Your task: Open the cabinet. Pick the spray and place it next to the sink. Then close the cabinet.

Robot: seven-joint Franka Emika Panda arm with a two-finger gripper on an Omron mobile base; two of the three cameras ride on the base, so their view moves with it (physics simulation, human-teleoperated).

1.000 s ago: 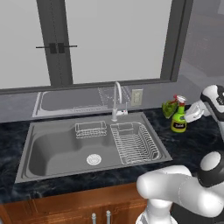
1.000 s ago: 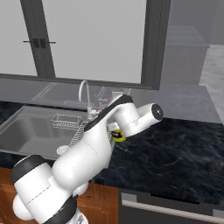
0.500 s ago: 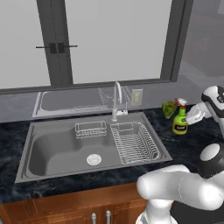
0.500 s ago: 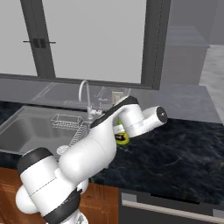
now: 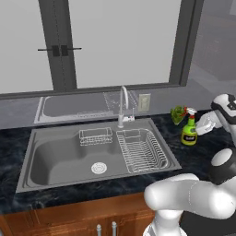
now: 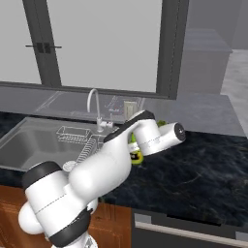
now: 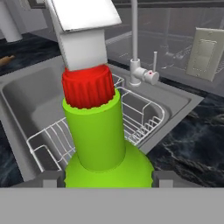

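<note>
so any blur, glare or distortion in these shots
Hand view: the spray sits so close that it looms oversized, but stays sharp. Left base view: flat, even light, no hard shadows in the sink. Right base view: soft grey haze on the window, no glare.

Glossy white arm (image 6: pixel 97 169), dark joints

The spray (image 5: pixel 189 132) is held upright above the dark desk (image 5: pixel 203 156), right of the sink (image 5: pixel 69 159), with the end effector (image 5: pixel 201 127) touching it.
</note>
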